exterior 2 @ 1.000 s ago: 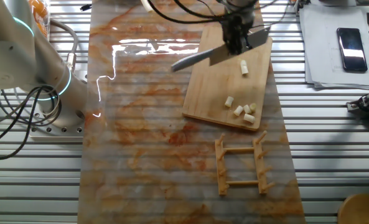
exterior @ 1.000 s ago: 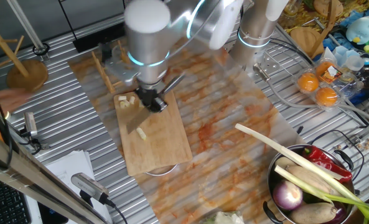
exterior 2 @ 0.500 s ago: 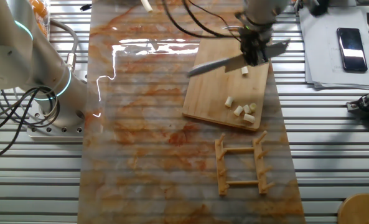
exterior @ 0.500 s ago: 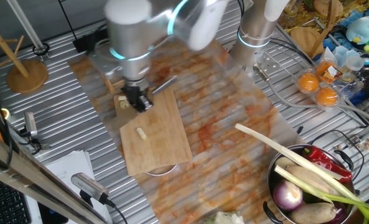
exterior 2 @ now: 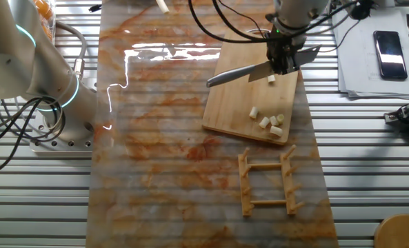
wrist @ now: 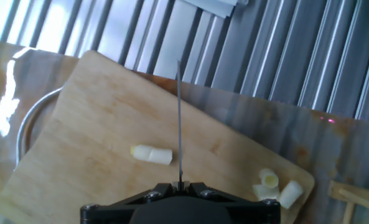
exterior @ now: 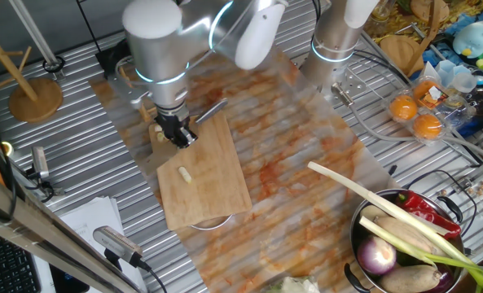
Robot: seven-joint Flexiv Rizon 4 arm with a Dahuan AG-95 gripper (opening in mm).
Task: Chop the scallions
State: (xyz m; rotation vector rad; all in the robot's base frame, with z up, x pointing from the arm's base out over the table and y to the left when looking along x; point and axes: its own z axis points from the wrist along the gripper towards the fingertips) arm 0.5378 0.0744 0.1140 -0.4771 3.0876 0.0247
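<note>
My gripper [exterior: 176,131] is shut on the blade of a knife [exterior 2: 240,71], held over the wooden cutting board [exterior: 212,183]. In the hand view the blade [wrist: 179,118] shows edge-on, just right of one pale scallion chunk [wrist: 151,154]. That chunk [exterior 2: 271,79] lies right beside the gripper [exterior 2: 281,59]. Several more cut scallion chunks [exterior 2: 269,121] cluster near the board's corner [wrist: 275,187].
A wooden rack [exterior 2: 266,182] lies just past the board. A metal bowl [exterior: 363,218] at the front right holds a purple onion [exterior: 377,257], a red chilli and a long leek [exterior: 363,195]. A phone [exterior 2: 388,45] rests on papers. A metal dish [wrist: 26,124] sits under the board.
The gripper, still holding the knife, has moved across the board toward the edge near the cut chunks. The chunks have stayed where they were.
</note>
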